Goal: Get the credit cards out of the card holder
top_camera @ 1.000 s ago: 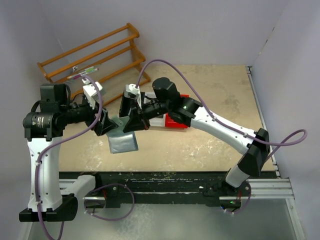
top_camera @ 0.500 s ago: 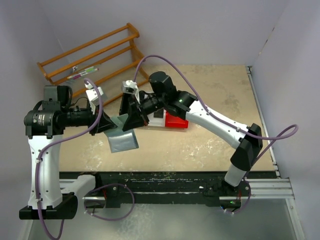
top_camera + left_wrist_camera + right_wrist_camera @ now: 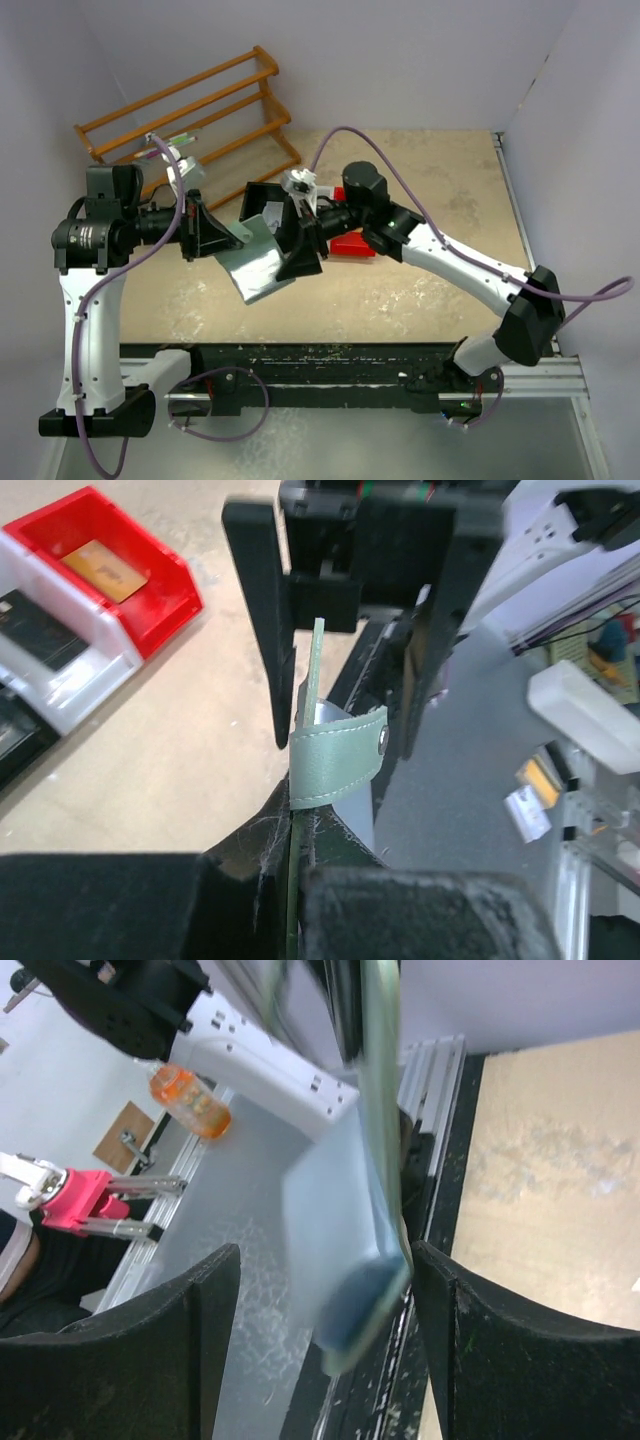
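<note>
Red bin (image 3: 356, 246) beside right pincer (image 3: 282, 230), wooden rack (image 3: 190, 112) beyond card holder (image 3: 256, 266)

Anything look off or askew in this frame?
Nothing spilled or damaged. The card holder hangs tilted above the table, pinched at one edge by the left end effector alone; the right end effector stands open around it, not gripping.

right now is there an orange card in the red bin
Yes, the left wrist view shows an orange-gold card lying inside the red bin.
</note>
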You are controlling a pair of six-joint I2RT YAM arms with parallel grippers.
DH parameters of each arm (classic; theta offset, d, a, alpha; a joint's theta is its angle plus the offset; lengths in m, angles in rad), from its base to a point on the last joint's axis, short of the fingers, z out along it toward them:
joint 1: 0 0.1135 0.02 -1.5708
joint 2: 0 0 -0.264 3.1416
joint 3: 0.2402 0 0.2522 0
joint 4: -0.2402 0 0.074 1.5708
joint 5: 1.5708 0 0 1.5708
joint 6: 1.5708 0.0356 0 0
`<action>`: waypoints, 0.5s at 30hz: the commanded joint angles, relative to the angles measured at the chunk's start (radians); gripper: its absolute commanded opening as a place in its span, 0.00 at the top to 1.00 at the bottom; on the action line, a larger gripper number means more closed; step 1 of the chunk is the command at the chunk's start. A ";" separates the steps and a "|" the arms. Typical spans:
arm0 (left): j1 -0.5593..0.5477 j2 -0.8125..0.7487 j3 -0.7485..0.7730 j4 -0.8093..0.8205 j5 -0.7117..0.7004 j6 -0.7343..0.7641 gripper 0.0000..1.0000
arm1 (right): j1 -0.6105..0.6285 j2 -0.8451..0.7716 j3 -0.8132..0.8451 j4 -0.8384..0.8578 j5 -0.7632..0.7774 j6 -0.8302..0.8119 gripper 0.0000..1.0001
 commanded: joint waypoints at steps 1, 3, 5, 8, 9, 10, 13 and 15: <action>-0.001 -0.003 0.015 0.152 0.181 -0.207 1.00 | -0.002 -0.085 -0.158 0.233 -0.037 0.122 0.29; -0.001 0.001 0.015 0.176 0.205 -0.242 1.00 | -0.002 -0.106 -0.215 0.325 -0.030 0.168 0.29; -0.001 0.001 0.017 0.185 0.206 -0.255 1.00 | -0.002 -0.116 -0.245 0.387 -0.003 0.196 0.29; -0.001 -0.003 0.014 0.183 0.206 -0.257 1.00 | 0.000 -0.116 -0.255 0.430 0.030 0.215 0.30; -0.001 -0.005 0.012 0.186 0.206 -0.261 1.00 | 0.000 -0.113 -0.257 0.439 0.029 0.218 0.30; -0.001 -0.007 0.008 0.191 0.206 -0.268 1.00 | 0.000 -0.111 -0.260 0.444 0.033 0.215 0.31; 0.000 -0.005 0.003 0.205 0.211 -0.288 1.00 | 0.000 -0.111 -0.272 0.414 0.102 0.186 0.34; 0.001 -0.002 0.003 0.210 0.219 -0.305 1.00 | 0.000 -0.117 -0.293 0.405 0.186 0.169 0.38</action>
